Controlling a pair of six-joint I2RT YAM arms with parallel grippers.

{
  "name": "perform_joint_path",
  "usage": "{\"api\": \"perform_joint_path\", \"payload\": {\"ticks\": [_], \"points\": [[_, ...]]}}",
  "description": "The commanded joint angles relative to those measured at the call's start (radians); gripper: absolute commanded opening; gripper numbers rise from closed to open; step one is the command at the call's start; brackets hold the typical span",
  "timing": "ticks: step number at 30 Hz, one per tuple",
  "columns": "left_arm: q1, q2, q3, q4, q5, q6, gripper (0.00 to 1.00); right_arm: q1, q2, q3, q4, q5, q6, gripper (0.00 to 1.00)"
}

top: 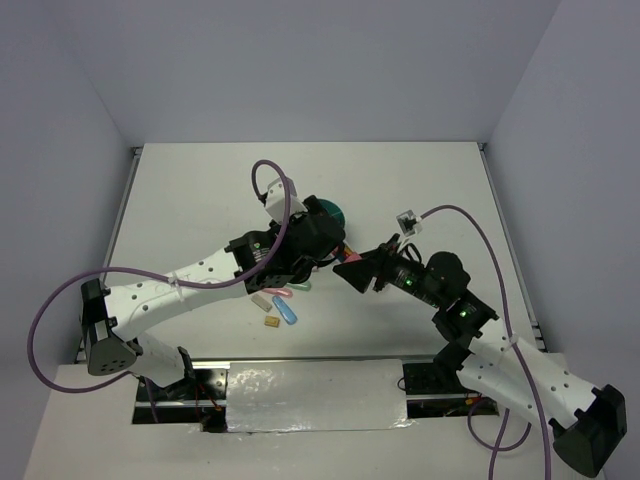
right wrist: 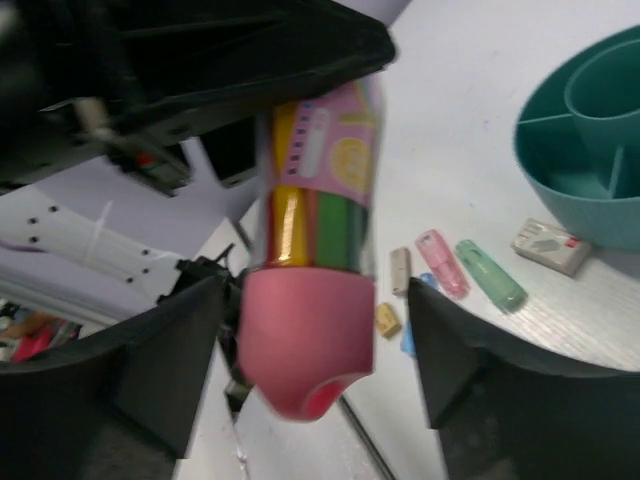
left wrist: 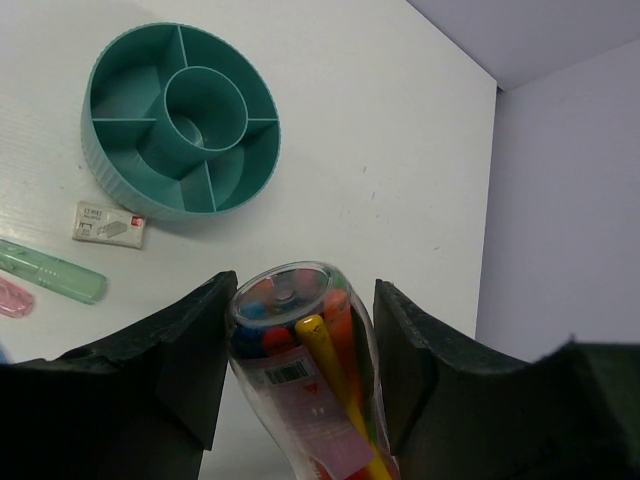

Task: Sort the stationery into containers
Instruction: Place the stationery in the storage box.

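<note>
pink-capped tube (left wrist: 300, 380) clamped in left tool (left wrist: 305, 300), lifted off the surface (left wrist: 390, 150), likely for handing over; right tool (right wrist: 315, 335) spread open astride the pink cap (right wrist: 305, 360).

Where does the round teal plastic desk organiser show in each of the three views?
Top external: the round teal plastic organiser sits just above centre, mostly hidden behind the left arm.
Left wrist: upper left, seen whole.
Right wrist: upper right, cut off by the picture's edge.
Shared landmark: the small white boxed eraser lies beside it in both wrist views; it cannot be made out from above.
</note>
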Motion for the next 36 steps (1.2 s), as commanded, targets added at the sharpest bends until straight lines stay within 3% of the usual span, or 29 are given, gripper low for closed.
{"api": "perform_joint_path", "payload": {"ticks": [1, 3, 6, 7, 9, 11, 12, 14, 15, 16, 17, 20, 24, 25, 26, 28, 32, 33, 36], "points": [[-0.006, -0.017, 0.009, 0.074, -0.007, -0.001, 0.0, 0.019, 0.033, 0.034, 0.058, 0.111, -0.023, 0.75], [-0.004, -0.02, 0.003, 0.063, -0.01, -0.009, 0.0, 0.02, 0.047, 0.036, 0.072, 0.126, -0.026, 0.62], [-0.004, -0.03, -0.011, 0.066, -0.009, -0.004, 0.0, 0.028, 0.056, 0.051, 0.061, 0.135, -0.048, 0.28], [-0.004, -0.031, -0.014, 0.063, -0.01, -0.003, 0.0, 0.028, 0.05, 0.059, 0.049, 0.14, -0.056, 0.12], [-0.004, -0.037, -0.026, 0.053, -0.013, -0.006, 0.0, 0.028, 0.037, 0.082, 0.005, 0.152, -0.082, 0.0], [-0.004, -0.046, -0.051, 0.045, -0.021, 0.005, 0.02, 0.028, 0.017, 0.13, -0.081, 0.151, -0.126, 0.0], [-0.003, -0.048, -0.061, 0.045, -0.021, 0.008, 0.09, 0.028, 0.012, 0.153, -0.12, 0.149, -0.143, 0.0], [-0.003, -0.057, -0.098, 0.063, -0.016, 0.031, 0.39, 0.028, 0.015, 0.239, -0.271, 0.143, -0.209, 0.0], [-0.003, -0.062, -0.114, 0.081, -0.01, 0.081, 0.76, 0.028, 0.03, 0.268, -0.32, 0.139, -0.235, 0.0], [-0.003, -0.071, -0.126, 0.1, -0.004, 0.117, 0.92, 0.028, 0.043, 0.301, -0.379, 0.128, -0.267, 0.0], [-0.001, -0.077, -0.147, 0.152, 0.023, 0.16, 0.99, 0.026, 0.052, 0.359, -0.485, 0.125, -0.322, 0.0], [0.002, -0.109, -0.167, 0.29, 0.1, 0.508, 0.99, 0.028, 0.078, 0.429, -0.645, 0.106, -0.42, 0.0], [0.034, -0.198, -0.178, 0.321, 0.19, 0.743, 0.99, 0.028, 0.044, 0.467, -0.743, 0.099, -0.491, 0.0], [0.049, -0.265, -0.218, 0.354, 0.262, 0.799, 0.99, 0.026, 0.04, 0.483, -0.772, 0.082, -0.526, 0.0], [0.091, -0.301, -0.241, 0.425, 0.447, 0.9, 0.99, 0.028, 0.037, 0.496, -0.79, 0.026, -0.549, 0.0], [0.141, -0.401, -0.311, 0.489, 0.653, 1.021, 0.99, 0.028, 0.038, 0.534, -0.836, -0.066, -0.611, 0.0], [0.151, -0.528, -0.426, 0.6, 1.002, 1.151, 0.99, 0.025, 0.043, 0.577, -0.868, -0.144, -0.675, 0.0], [0.149, -0.559, -0.462, 0.631, 1.147, 1.168, 0.99, 0.028, 0.049, 0.586, -0.881, -0.191, -0.719, 0.0], [0.151, -0.585, -0.512, 0.707, 1.353, 1.221, 0.99, 0.026, 0.084, 0.641, -0.947, -0.245, -0.766, 0.0]]}}
